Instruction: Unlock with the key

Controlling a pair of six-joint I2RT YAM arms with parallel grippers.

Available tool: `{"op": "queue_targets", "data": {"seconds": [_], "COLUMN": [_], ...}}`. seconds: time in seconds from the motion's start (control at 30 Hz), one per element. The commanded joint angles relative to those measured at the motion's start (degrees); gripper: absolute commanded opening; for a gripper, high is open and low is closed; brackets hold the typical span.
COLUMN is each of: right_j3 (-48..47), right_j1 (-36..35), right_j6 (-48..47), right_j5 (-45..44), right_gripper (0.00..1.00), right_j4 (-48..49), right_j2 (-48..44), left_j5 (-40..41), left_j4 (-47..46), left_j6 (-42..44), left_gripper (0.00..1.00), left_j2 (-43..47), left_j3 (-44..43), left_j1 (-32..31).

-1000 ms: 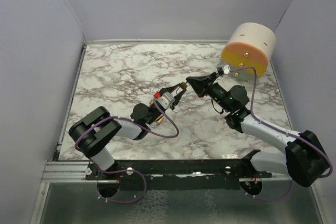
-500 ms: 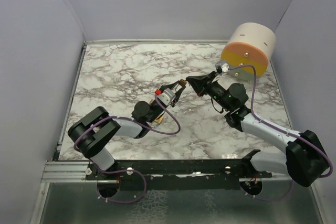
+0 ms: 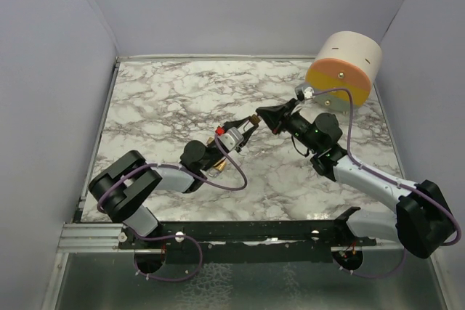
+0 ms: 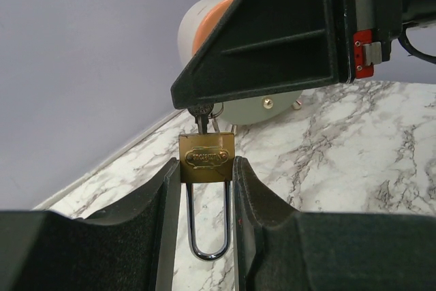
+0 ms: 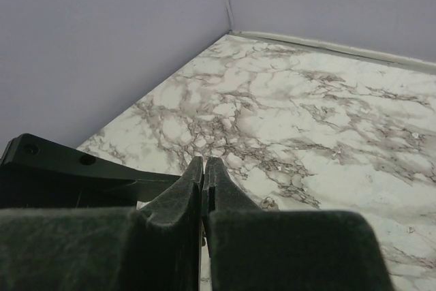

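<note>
Key (image 4: 201, 120) — pinched by right end effector (image 5: 204, 167), seated in padlock (image 4: 206, 158) clamped by left end effector (image 3: 249, 122) — should be turned without tilting.

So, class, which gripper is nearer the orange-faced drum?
Right. The right gripper, holding the key, sits left of the drum; the left gripper is farther left, gripping the padlock.

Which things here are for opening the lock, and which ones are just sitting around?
For the job: small brass padlock with a steel shackle, held in the left pincer; dark metal key, pinched in the right pincer.
Just sitting around: cream-and-orange round drum at the back; white marble tabletop.
</note>
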State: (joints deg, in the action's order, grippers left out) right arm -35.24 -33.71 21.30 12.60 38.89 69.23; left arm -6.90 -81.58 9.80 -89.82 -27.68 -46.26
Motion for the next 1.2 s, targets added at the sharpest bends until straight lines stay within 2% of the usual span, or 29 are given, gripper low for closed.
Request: {"op": "queue_targets", "data": {"seconds": [0.0, 0.53, 0.77, 1.17], "right_j3": [-2.34, -3.24, -4.42, -4.29], "right_j1": [-0.70, -0.74, -0.71, -0.72], "right_j6": [-1.43, -1.25, -1.33, -1.21], "right_j5": [3.63, 5.72, 6.87, 6.11], "right_gripper": [0.01, 0.01, 0.01, 0.01], "right_j4": [-5.61, -8.72, -11.80, -11.31], "right_j2": [0.82, 1.63, 2.96, 3.82], "left_j5": [-7.20, -0.05, 4.50, 4.52], "left_j4": [-5.35, -4.93, 0.56, 4.57], "left_j6": [1.16, -0.39, -1.72, -3.85], "left_gripper": [0.00, 0.00, 0.00, 0.00], "left_j2": [3.52, 4.30, 5.06, 5.28], "left_j3": [0.63, -1.54, -5.96, -8.60], "left_j1": [-0.80, -0.79, -0.83, -0.76]}}
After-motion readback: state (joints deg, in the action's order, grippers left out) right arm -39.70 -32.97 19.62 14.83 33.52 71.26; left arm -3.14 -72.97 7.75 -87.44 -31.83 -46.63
